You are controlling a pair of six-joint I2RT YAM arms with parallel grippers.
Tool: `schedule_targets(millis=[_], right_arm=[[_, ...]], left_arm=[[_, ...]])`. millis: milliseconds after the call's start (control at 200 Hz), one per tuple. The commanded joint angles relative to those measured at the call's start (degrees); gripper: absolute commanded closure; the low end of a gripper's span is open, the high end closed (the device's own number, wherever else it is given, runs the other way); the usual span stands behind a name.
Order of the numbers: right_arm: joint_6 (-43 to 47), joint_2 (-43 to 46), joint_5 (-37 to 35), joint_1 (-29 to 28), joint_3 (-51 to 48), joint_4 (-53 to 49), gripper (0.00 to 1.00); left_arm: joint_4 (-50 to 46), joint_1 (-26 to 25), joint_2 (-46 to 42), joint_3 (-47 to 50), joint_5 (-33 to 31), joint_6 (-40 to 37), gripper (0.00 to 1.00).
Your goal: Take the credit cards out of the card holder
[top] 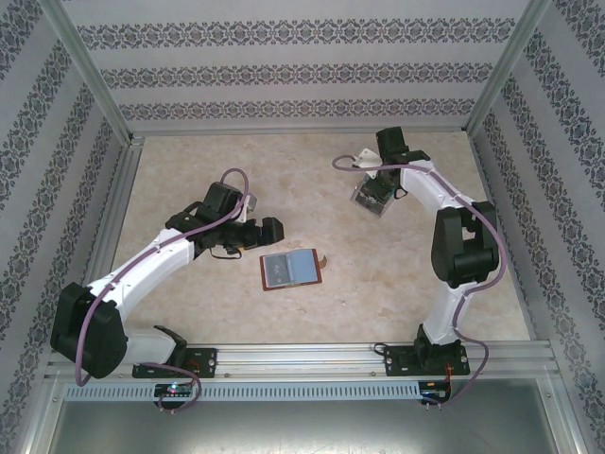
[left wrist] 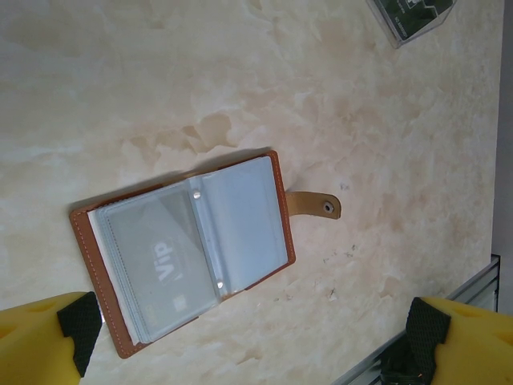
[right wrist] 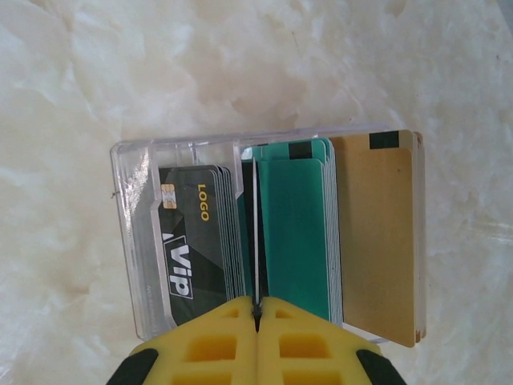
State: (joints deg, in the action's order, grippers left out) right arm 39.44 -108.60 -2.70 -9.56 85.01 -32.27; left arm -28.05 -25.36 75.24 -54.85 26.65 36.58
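From above, the card holder point(top: 291, 270) lies spread open between the arms, pockets up, probably to expose the cards. The left gripper point(top: 253, 236) is just beside it and the right gripper point(top: 373, 194) is at a clear plastic box point(top: 369, 203). At the left wrist, the fingers point(left wrist: 48, 337) stand wide apart over the holder, whose pocket keeps a grey credit card point(left wrist: 160, 257) marked "Vip". At the right wrist, the fingers point(right wrist: 208, 345) press together where a thin pale edge point(right wrist: 255, 233) meets their seam. It is pinched. A dark card point(right wrist: 188, 241) reads "LOGO" and "VIP".

We are seeing a brown card holder point(left wrist: 240, 216) with blue-grey pockets, grey cards point(right wrist: 196, 241), teal cards point(right wrist: 296, 233) and tan cards point(right wrist: 381, 241) in a clear box point(right wrist: 136, 241), on a beige marbled table point(left wrist: 120, 80).
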Motion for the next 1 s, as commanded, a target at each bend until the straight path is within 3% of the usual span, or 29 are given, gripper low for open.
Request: schedule_targets(millis=[0, 345, 395, 535, 719, 999], right_arm=[[0.9, -1.8, 0.9, 0.8, 1.4, 1.1, 1.00], [-0.2, -5.0, -1.9, 0.9, 2.7, 2.2, 1.00], [-0.4, -5.1, -2.2, 0.9, 3.0, 2.2, 0.90], [-0.9, -5.2, -4.0, 0.9, 3.6, 2.8, 0.80], [-0.8, -5.2, -7.7, 0.9, 3.2, 4.6, 0.79], [-4.1, -4.2, -6.7, 0.9, 4.2, 4.0, 0.79]], left_arm=[[-0.2, 0.6, -0.6, 0.4, -0.8, -0.6, 0.00], [0.2, 0.7, -0.4, 0.9, -1.2, -0.5, 0.01], [0.4, 0.7, -0.6, 1.1, -1.1, -0.5, 0.01], [0.9, 0.8, -0.6, 1.6, -0.8, -0.5, 0.01], [1.1, 0.9, -0.5, 1.7, -0.5, -0.5, 0.00], [0.9, 1.0, -0.3, 1.6, -0.3, -0.6, 0.01]])
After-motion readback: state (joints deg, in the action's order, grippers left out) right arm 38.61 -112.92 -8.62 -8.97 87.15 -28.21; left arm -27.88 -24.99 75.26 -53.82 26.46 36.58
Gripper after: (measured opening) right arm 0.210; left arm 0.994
